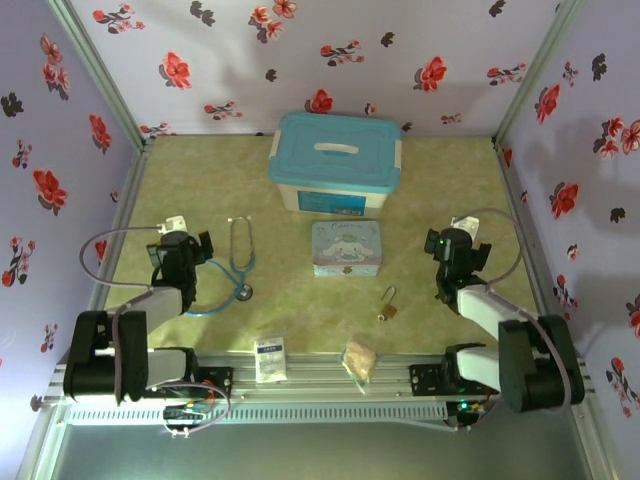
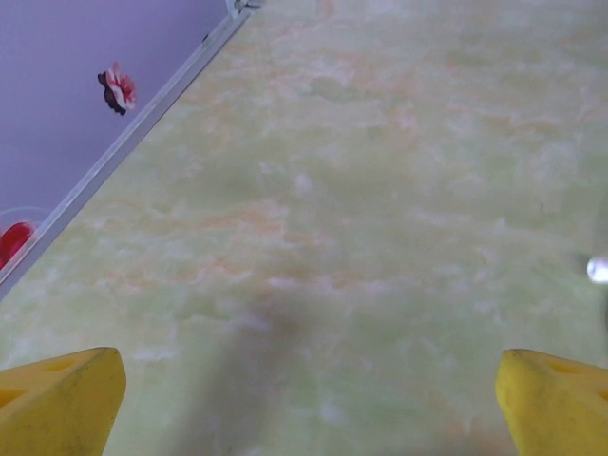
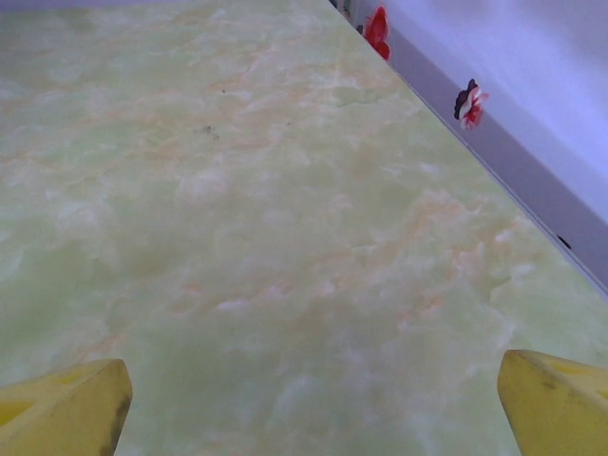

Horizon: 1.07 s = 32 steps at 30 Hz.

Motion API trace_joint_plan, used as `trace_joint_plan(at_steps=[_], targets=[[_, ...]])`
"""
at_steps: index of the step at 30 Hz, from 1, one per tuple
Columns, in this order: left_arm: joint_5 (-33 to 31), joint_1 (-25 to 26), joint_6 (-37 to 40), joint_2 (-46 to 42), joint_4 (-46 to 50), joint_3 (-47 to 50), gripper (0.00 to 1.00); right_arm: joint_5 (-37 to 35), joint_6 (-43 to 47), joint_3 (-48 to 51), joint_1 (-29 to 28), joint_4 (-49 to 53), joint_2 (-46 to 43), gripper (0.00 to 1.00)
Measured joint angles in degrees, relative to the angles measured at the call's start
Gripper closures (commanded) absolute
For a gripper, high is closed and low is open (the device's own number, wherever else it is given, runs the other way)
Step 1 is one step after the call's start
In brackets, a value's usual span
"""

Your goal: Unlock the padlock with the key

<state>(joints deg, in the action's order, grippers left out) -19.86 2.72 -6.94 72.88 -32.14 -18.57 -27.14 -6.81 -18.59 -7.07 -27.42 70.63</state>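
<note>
The padlock (image 1: 388,308) lay on the table (image 1: 300,325) near the front, just below the cartoon tin (image 1: 346,247). The key was too small to make out. The left gripper (image 2: 309,408) and right gripper (image 3: 309,408) hung empty with jaws spread wide, their yellow fingertips (image 2: 57,399) cut off at the frame corners.

No lettering is legible: the label on the blue-lidded storage box (image 1: 335,165) at upper centre, the cartoon tin (image 1: 346,247) below it and the white sachet (image 1: 270,359) at lower centre all carry print too small to read.
</note>
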Motion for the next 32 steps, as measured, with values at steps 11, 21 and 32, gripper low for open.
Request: trace_joint_plan(at_steps=[11, 21, 32], targets=[[8.2, -3.8, 0.9, 15.0, -19.7, 0.3, 0.00, 6.6, 0.9, 1.8, 2.9, -25.2, 17.9, 0.01], [9.6, -3.4, 1.8, 15.3, -20.2, -2.4, 0.00, 10.8, 0.8, -2.6, 5.2, -23.6, 19.1, 0.01], [9.7, -3.4, 2.1, 15.3, -19.7, -2.4, 0.00, 14.2, 0.9, -3.0, 5.4, -23.2, 19.1, 0.01]])
